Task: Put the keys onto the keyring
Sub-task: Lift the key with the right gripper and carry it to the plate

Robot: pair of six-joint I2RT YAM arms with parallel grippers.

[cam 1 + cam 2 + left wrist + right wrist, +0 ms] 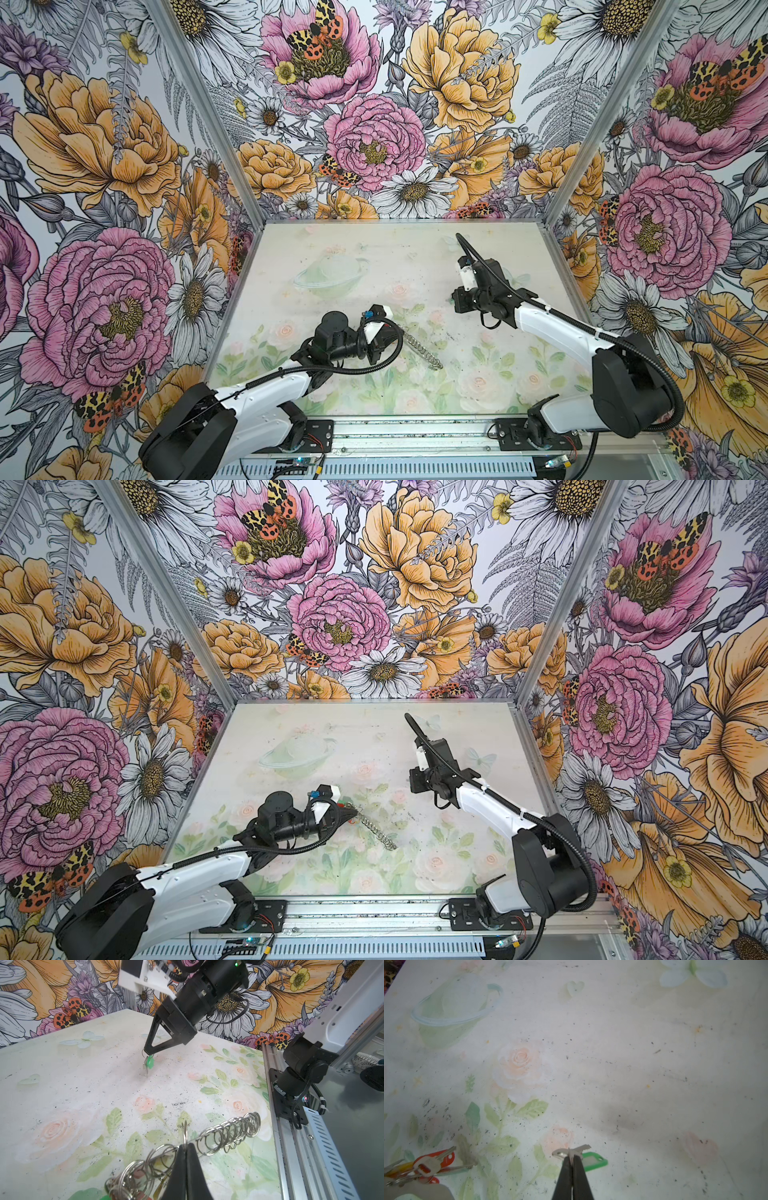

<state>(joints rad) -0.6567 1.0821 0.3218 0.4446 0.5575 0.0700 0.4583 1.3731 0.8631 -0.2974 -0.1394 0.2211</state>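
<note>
Left gripper point(185, 1147) pinched the keyring point(228, 1132) tight, steadying it I guess; right gripper point(146, 1051) clamped a green-tagged key point(150, 1062) dangling below its fingers point(150, 1036), ready to thread.

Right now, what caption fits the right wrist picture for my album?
Right gripper pinches a green-tagged key over the flowery table.

Table point(374, 249): a pale sheet printed with faded roses, leaves and a ringed planet, peppered with black specks point(178, 1103), thickest between left gripper point(185, 1147) and right gripper point(572, 1156). From the left gripper's tips the keyring point(228, 1132) hangs over it; contact cannot be told
</note>
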